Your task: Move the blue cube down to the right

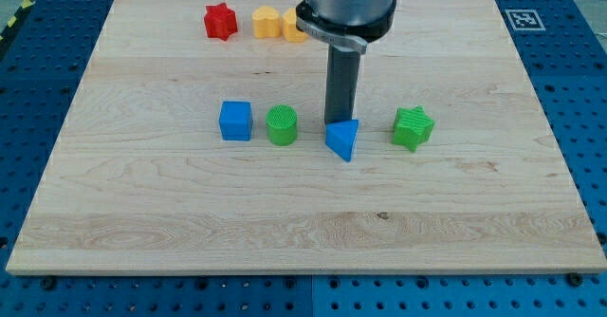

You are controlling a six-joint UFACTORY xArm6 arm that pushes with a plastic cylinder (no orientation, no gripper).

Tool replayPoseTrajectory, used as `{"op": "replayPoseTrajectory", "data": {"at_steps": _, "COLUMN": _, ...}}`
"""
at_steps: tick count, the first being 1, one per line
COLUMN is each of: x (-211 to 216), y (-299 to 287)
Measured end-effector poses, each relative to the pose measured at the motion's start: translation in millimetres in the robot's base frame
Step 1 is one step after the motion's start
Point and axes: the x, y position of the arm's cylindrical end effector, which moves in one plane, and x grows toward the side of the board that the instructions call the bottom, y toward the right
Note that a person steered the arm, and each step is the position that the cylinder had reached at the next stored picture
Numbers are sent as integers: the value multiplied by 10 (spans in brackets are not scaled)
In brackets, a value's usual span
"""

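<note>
My tip (339, 122) comes down at the top edge of the blue triangular block (343, 139); its very end is hidden behind that block, so I cannot tell whether the two touch. The rod grasps nothing: it has no jaws and is simply a straight dark shaft hanging from the arm's round grey head.

Taking the blue triangular block as the landmark, the green cylinder (282, 125) stands just to its left, with a small gap between them. The blue cube (236, 121) sits farther left again, just beyond the cylinder and apart from it, well clear of my tip. To the right of the triangular block, a little apart, lies the green star-shaped block (413, 128). These four form a rough row across the middle of the wooden board (142, 222).

Well above the triangular block and to its left, near the board's top edge, sits the red star-shaped block (220, 21). The yellow block (265, 22) stands beside it, and a second yellow block (291, 26) is partly hidden behind the arm.
</note>
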Motion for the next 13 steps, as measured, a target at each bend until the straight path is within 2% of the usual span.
{"op": "replayPoseTrajectory", "data": {"at_steps": 2, "x": 262, "y": 0}}
{"op": "replayPoseTrajectory", "data": {"at_steps": 3, "x": 274, "y": -176}}
{"op": "replayPoseTrajectory", "data": {"at_steps": 4, "x": 274, "y": -638}}
{"op": "replayPoseTrajectory", "data": {"at_steps": 6, "x": 248, "y": -873}}
{"op": "replayPoseTrajectory", "data": {"at_steps": 7, "x": 136, "y": -1040}}
{"op": "replayPoseTrajectory", "data": {"at_steps": 11, "x": -338, "y": -967}}
{"op": "replayPoseTrajectory", "data": {"at_steps": 12, "x": -447, "y": -1154}}
{"op": "replayPoseTrajectory", "data": {"at_steps": 13, "x": -460, "y": -1581}}
